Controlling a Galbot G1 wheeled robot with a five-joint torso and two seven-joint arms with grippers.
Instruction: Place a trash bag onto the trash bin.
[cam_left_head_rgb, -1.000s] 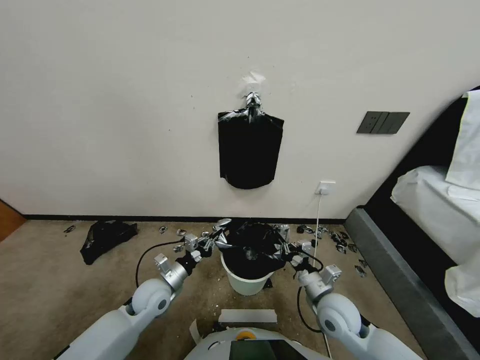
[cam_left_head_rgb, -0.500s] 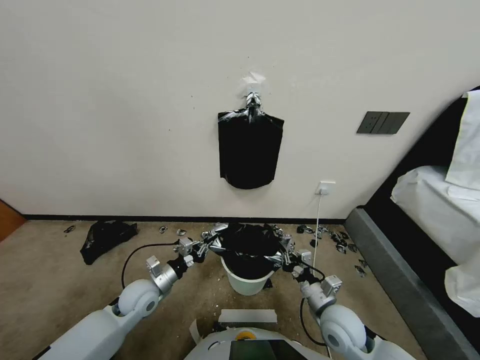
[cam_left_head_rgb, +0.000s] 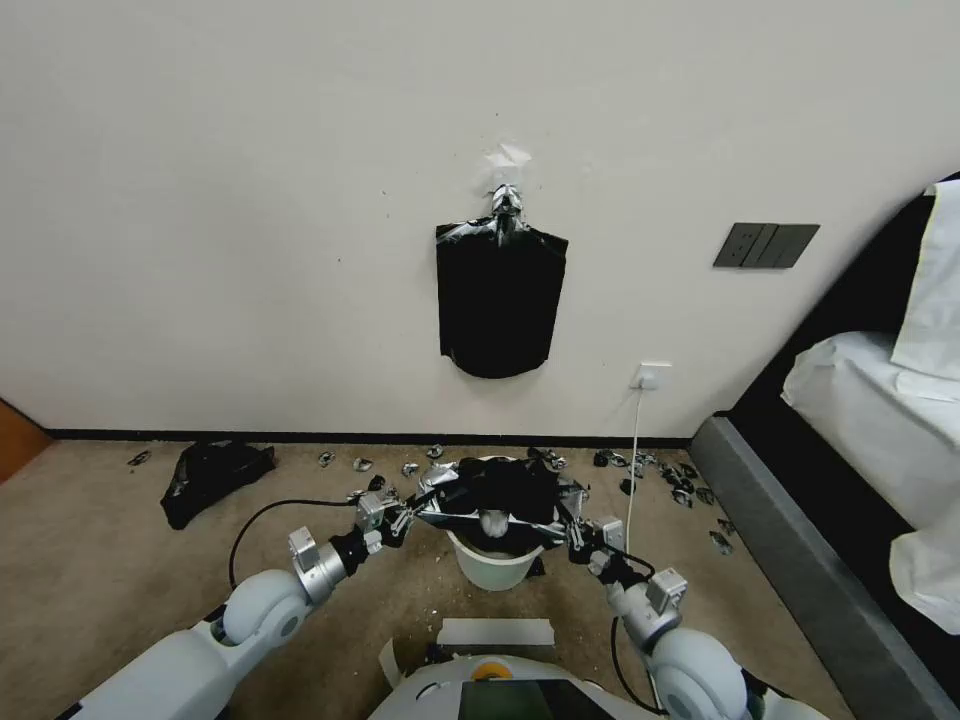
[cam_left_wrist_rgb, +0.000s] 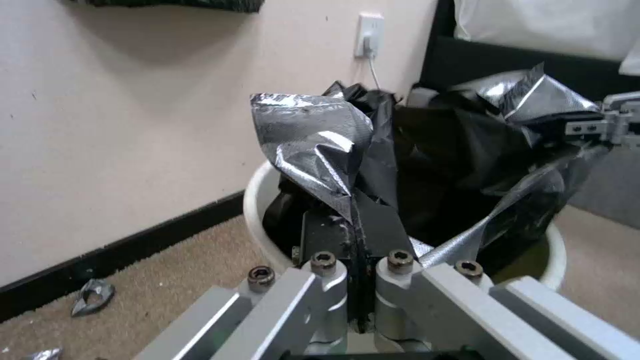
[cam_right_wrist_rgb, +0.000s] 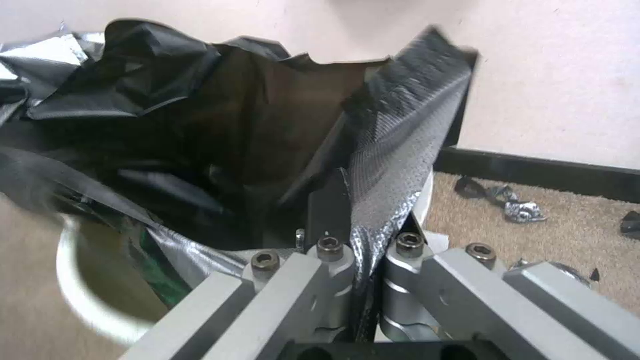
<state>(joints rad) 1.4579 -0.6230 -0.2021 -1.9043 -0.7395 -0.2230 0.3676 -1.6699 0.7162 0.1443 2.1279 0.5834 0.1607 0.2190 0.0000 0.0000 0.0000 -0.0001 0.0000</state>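
Black trash bag (cam_left_head_rgb: 505, 492) over trash bin (cam_left_head_rgb: 497, 565), clamped by left pincer (cam_left_head_rgb: 412, 518) and right pincer (cam_left_head_rgb: 573, 532)

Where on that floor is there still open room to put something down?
Bare carpet lies between the squashed black heap and the left arm. By the wall, scraps crowd it; both pincers stretch the trash bag over the trash bin.

— Where's the bin (cam_left_head_rgb: 492, 570)?
— On the floor before the wall, ahead of the robot. The bag (cam_left_head_rgb: 505, 492) sits in its mouth, stretched between the left gripper (cam_left_head_rgb: 412, 516) on the left and the right gripper (cam_left_head_rgb: 572, 532) on the right.
— What else is around?
— A sheaf (cam_left_head_rgb: 497, 302) on the wall above, a heap (cam_left_head_rgb: 212, 474) far left, a bed (cam_left_head_rgb: 880, 430) right.
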